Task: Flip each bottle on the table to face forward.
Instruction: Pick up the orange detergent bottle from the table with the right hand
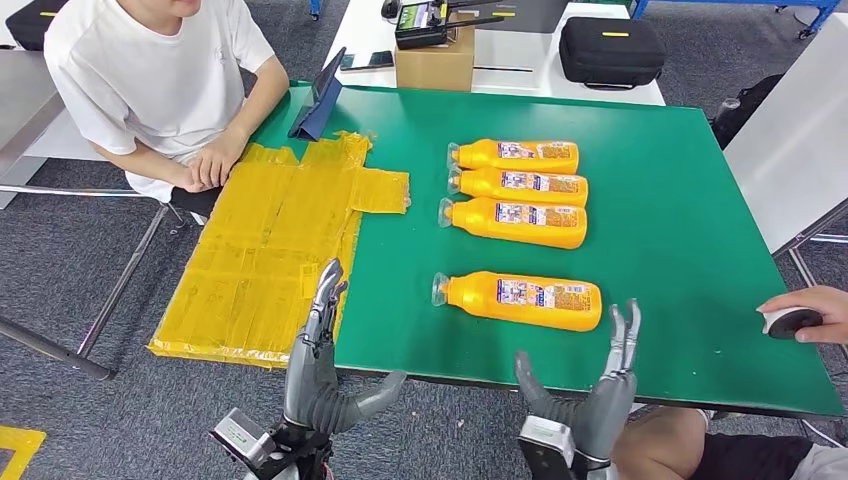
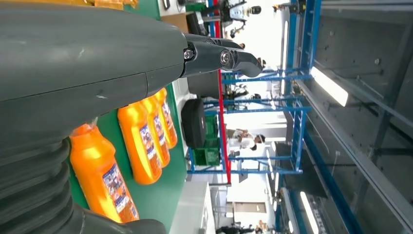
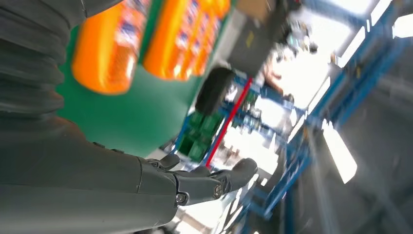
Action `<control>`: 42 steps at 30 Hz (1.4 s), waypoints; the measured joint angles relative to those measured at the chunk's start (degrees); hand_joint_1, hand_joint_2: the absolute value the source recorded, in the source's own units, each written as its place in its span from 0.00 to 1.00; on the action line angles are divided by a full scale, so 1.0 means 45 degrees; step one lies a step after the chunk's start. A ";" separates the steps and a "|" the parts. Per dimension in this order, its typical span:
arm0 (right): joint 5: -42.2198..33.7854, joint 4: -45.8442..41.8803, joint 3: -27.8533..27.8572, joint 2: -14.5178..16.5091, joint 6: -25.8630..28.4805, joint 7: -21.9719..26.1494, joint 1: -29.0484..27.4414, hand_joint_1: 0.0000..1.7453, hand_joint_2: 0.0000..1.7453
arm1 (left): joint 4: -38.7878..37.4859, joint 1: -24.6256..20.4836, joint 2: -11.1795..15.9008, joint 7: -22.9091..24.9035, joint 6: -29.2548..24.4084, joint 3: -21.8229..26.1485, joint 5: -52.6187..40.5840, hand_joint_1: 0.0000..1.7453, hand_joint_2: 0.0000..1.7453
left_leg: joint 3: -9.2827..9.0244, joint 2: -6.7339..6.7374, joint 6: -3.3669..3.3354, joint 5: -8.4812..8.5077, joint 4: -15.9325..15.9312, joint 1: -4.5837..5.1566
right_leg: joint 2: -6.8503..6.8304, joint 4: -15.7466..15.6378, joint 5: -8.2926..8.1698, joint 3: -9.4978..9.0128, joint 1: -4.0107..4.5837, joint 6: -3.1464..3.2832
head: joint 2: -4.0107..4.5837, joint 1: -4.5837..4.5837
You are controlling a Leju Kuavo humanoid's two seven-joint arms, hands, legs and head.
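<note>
Bottles on the green desk point(image 1: 680, 250): three orange bottles point(image 1: 516, 189) lie side by side, touching, toward the far edge, and a fourth orange bottle point(image 1: 520, 299) lies alone nearer the near edge, all on their sides with printed labels up and caps pointing toward the yellow taped sheet point(image 1: 270, 250) that covers the desk's left part. Left hand point(image 1: 325, 360) is raised at the near edge beside the sheet, fingers spread and empty; right hand point(image 1: 595, 385) is raised at the near edge just below the lone bottle (likewise spread, holding nothing). A seated person point(image 1: 150, 80) rests both hands at the far left corner.
</note>
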State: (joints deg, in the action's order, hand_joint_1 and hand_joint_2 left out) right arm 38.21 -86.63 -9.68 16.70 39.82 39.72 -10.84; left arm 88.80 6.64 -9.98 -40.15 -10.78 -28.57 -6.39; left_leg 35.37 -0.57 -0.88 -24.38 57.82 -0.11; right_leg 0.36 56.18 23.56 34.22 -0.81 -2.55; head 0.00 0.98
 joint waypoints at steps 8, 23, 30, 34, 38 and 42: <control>0.3563 0.2351 -0.0350 -0.2016 -0.1255 -0.3585 0.1600 0.00 1.00 | 0.0285 0.0098 0.0252 0.0000 0.0065 0.0030 0.0215 0.00 1.00 | 0.0000 -0.0017 -0.0022 0.0016 0.0003 0.0022 | -0.0007 -0.0002 -0.0013 -0.0010 -0.0025 -0.0018 | 0.0000 -0.0004; 0.6479 0.4572 -0.0409 -0.4333 -0.3488 -0.6750 0.4637 0.00 1.00 | -0.0147 0.0037 0.0102 0.0414 0.2580 0.0125 0.1024 0.00 1.00 | 0.0002 -0.0002 -0.0039 0.0027 0.0005 0.0039 | -0.0002 0.0000 -0.0030 -0.0008 -0.0037 -0.0038 | 0.0000 -0.0001; 0.6653 0.6592 -0.0729 -0.4490 -0.4109 -0.7134 0.6471 0.00 1.00 | -0.0459 -0.0046 -0.0148 0.0284 0.2852 0.0163 0.0581 0.00 1.00 | 0.0001 -0.0006 -0.0047 0.0038 0.0009 0.0041 | -0.0004 0.0003 -0.0036 -0.0008 -0.0038 -0.0045 | 0.0002 0.0004; 0.6664 0.7719 -0.1024 -0.4522 -0.4450 -0.7189 0.7372 0.00 1.00 | -0.0582 -0.0120 -0.0195 0.0135 0.3031 0.0047 0.0358 0.00 1.00 | 0.0005 -0.0004 -0.0047 0.0038 0.0009 0.0042 | -0.0003 0.0004 -0.0036 -0.0004 -0.0039 -0.0045 | 0.0001 0.0001; 0.6423 0.8692 -0.1229 -0.4543 -0.4725 -0.6960 0.8119 0.00 1.00 | -0.0658 -0.0139 -0.0184 0.0043 0.3064 -0.0191 0.0374 0.00 1.00 | 0.0007 -0.0010 -0.0047 0.0038 0.0009 0.0043 | -0.0006 0.0003 -0.0036 -0.0006 -0.0040 -0.0045 | 0.0001 0.0000; 0.5987 0.9448 -0.1453 -0.4487 -0.5127 -0.6598 0.8588 0.00 1.00 | -0.0662 -0.0193 -0.0130 0.0029 0.2971 -0.0363 0.0488 0.00 1.00 | 0.0007 -0.0011 -0.0047 0.0038 0.0009 0.0043 | -0.0006 0.0004 -0.0036 -0.0006 -0.0040 -0.0045 | 0.0000 0.0001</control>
State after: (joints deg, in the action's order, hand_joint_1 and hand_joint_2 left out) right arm 65.15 -44.12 -16.22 -3.50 16.75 10.03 27.81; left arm 85.83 5.77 -10.56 -40.02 2.59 -30.21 -4.19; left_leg 35.40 -0.62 -1.10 -24.21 57.86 0.09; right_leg 0.33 56.20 23.39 34.19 -0.99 -2.75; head 0.00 0.99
